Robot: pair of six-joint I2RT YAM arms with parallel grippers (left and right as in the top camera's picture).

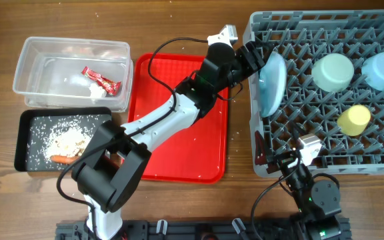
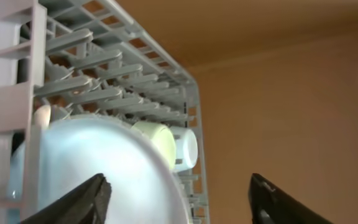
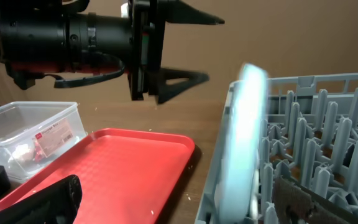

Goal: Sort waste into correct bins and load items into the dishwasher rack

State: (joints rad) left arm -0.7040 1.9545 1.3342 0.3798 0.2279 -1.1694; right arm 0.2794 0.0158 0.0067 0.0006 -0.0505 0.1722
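The pale blue plate (image 1: pixel 272 83) stands on edge among the pegs at the left side of the grey dishwasher rack (image 1: pixel 339 167). My left gripper (image 1: pixel 257 59) is open beside its far rim. In the left wrist view the plate (image 2: pixel 104 168) fills the space by the left finger, and the right finger stands well apart; the gripper (image 2: pixel 179 199) is open. A green bowl (image 1: pixel 332 72), a blue bowl (image 1: pixel 383 70) and a yellow cup (image 1: pixel 354 120) sit in the rack. My right gripper (image 1: pixel 282 157) is open and empty at the rack's near left corner.
The clear tub (image 1: pixel 32 63) holds a red wrapper (image 1: pixel 101 80) and a white tissue (image 1: pixel 79 83). The black tray (image 1: pixel 29 130) holds a carrot piece (image 1: pixel 64 159) and beige scraps (image 1: pixel 69 140). A red serving tray (image 1: pixel 179 120) lies between the bins and the rack, under my left arm.
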